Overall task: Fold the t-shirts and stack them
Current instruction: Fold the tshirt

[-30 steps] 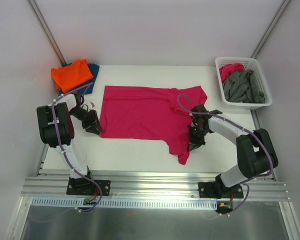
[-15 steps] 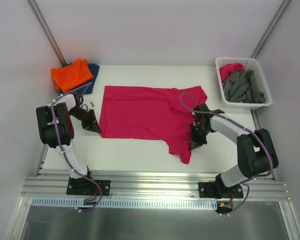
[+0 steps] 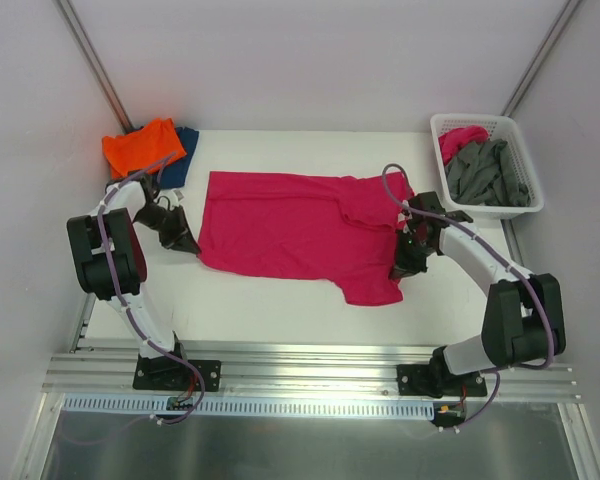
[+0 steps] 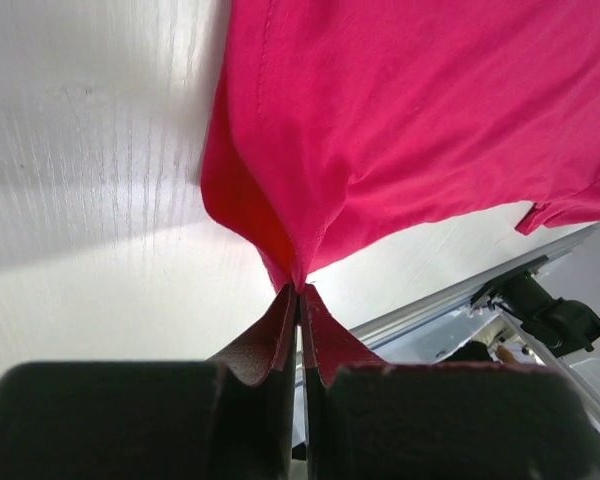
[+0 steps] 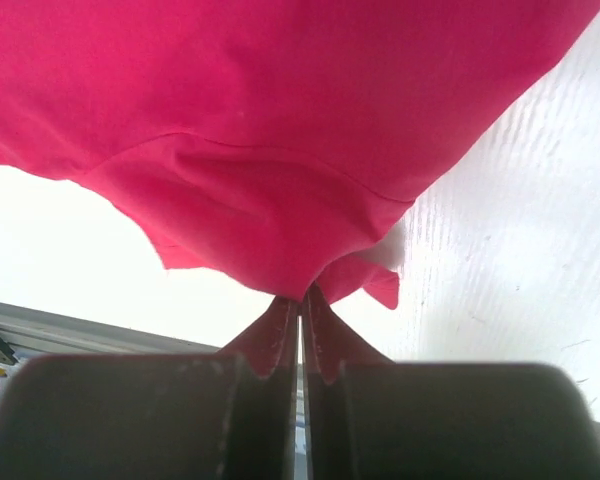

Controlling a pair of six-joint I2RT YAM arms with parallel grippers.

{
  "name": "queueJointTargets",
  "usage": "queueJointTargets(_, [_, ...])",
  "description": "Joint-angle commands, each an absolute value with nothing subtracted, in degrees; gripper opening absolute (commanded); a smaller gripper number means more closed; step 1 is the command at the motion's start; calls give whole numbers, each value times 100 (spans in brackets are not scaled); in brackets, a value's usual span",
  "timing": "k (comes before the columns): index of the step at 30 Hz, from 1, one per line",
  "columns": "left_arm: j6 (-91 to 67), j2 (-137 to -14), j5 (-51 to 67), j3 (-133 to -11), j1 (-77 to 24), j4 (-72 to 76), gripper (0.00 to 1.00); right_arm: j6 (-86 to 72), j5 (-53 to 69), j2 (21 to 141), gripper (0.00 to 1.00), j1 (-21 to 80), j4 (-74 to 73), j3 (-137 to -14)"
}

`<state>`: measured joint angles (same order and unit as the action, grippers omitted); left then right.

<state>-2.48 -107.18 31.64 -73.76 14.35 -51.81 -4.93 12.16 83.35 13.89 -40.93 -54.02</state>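
Just clamped the left pincer [image 3: 192, 246] shut on the pink shirt's [image 3: 285, 225] lower-left corner; gripping the sleeve [image 3: 372, 282], mid-right, in the closed right pincer [image 3: 401, 270]. Dragged that sleeve rightward, spreading cloth flatter across the tabletop [image 3: 270, 305]. Probably readying a first fold. Farther back: orange shirt [image 3: 140, 148] and blue shirt [image 3: 186, 140] upper left, basket [image 3: 483, 118] with grey shirts [image 3: 485, 172] upper right

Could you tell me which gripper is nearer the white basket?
The right. The right gripper, shut on the right edge of the magenta t-shirt, sits a short way from the near left corner of the basket; the left gripper grips the shirt's opposite edge, far across the table.
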Motion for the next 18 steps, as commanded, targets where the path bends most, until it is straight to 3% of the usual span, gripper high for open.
queueJointTargets(1, [-114,-10626,3401,-7655,1476,-5379,0,-290,1090,8060,1,1214,-4078,-5686])
queueJointTargets(18, [-114,-11012,3586,-8428,1450,-5379,0,-158,1178,8314,1,677,-3902,-6433])
